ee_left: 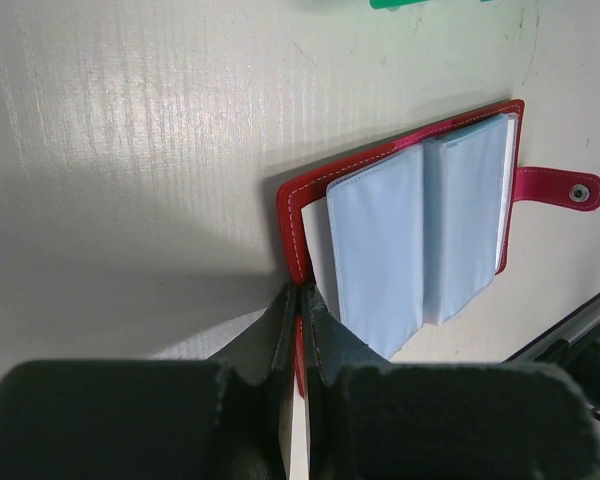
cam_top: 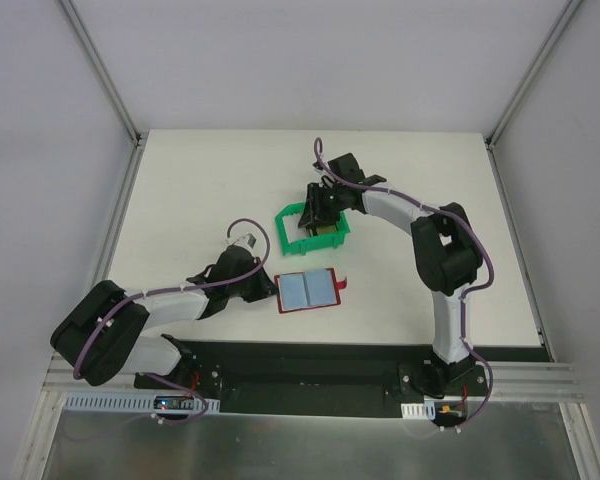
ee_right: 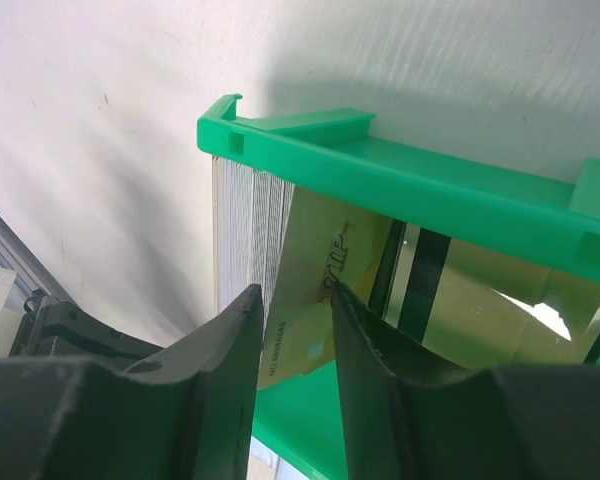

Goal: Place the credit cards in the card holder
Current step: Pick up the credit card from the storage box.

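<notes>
**A:** Where is the card holder, and why is the left gripper on it?

**B:** The card holder (cam_top: 307, 291) lies spread open on the table (cam_top: 210, 180), pale blue pockets (ee_left: 420, 230) facing up, snap tab (ee_left: 565, 188) at its 3 o'clock; the left gripper (ee_left: 300, 300) reaches in from its 9 o'clock, fingers pressed together on the red edge. I judge that it pins the holder so it cannot slide or fold shut when a card is pushed in.

**A:** And the credit cards?

**B:** I see none in the pockets; the credit cards (ee_right: 245, 220) stand on edge in the green bin (ee_right: 410, 175), near the holder at its 12 o'clock. The whitish ones are packed in a row; a golden card (ee_right: 325, 255) leans off them.

**A:** The right gripper?

**B:** The right gripper (ee_right: 293, 292) is down in the bin, one finger on each side of that golden card; whether they press on it I cannot tell. The leaning card is likely chosen because it stands free of the stack, so the fingers can get round it alone.
</notes>
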Motion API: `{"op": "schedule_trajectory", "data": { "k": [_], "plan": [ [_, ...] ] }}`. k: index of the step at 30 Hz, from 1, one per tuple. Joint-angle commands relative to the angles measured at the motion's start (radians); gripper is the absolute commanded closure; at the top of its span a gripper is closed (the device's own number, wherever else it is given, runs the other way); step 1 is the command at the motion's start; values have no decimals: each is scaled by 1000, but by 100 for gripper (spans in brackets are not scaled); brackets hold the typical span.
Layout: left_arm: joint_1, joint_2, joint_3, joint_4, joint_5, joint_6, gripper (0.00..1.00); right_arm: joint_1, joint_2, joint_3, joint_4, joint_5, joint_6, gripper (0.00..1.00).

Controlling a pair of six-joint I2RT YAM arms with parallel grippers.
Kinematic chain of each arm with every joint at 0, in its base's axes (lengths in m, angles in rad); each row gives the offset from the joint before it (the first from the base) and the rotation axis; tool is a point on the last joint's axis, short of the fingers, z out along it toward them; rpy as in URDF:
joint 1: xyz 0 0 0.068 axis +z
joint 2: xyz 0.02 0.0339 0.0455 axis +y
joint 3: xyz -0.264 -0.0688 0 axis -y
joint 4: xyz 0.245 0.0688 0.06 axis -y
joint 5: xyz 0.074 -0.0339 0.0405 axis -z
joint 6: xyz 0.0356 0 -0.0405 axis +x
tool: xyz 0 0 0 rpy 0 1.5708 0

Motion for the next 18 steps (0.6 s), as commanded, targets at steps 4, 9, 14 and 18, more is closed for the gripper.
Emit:
{"op": "schedule_trajectory", "data": {
  "k": [4,9,14,18],
  "plan": [
    [10,26,-17,-102,-18,41,100,4,-72,28,0,6,-8,74],
    [10,17,-20,-102,-19,41,100,4,-98,26,-11,19,-19,80],
    [10,13,-29,-102,-21,37,100,6,-127,31,-54,93,-56,94],
    [10,16,-35,-92,-8,32,100,4,-162,28,-80,185,-88,100]
  ]
}}
